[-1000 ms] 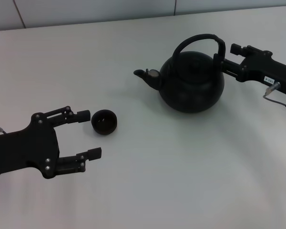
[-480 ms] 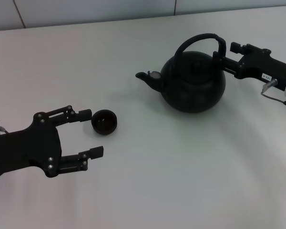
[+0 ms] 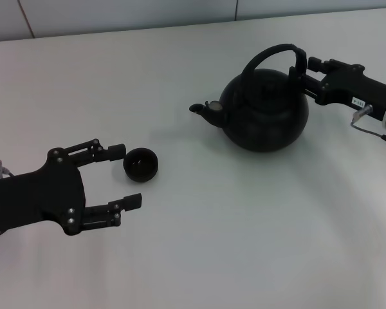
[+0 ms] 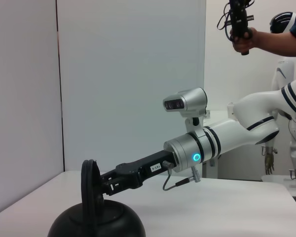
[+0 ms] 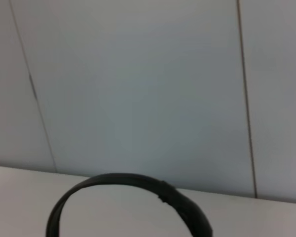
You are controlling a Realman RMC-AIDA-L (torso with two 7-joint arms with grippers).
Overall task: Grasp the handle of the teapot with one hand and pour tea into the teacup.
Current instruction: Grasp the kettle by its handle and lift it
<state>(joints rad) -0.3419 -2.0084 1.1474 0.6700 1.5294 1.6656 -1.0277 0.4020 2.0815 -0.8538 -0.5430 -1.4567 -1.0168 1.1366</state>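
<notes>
Right gripper (image 3: 302, 76) part open at handle (image 3: 270, 53); left gripper (image 3: 125, 177) spread beside teacup (image 3: 141, 165).

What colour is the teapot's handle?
Black, matching the teapot; the handle shows best in the head view.

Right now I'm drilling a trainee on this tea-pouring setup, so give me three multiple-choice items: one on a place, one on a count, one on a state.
1. Where is the teacup?
A. by the left gripper's upper finger
B. under the teapot's spout
C. beside the right gripper

2. How many cups stand on the table?
A. three
B. two
C. one

3. How is the left gripper?
A. shut on the cup
B. open
C. shut on nothing

Answers:
1 A: the cup sits at that fingertip, far from the teapot.
2 C: only one small dark cup shows.
3 B: its fingers are spread apart, while the right gripper is at the handle.
</notes>
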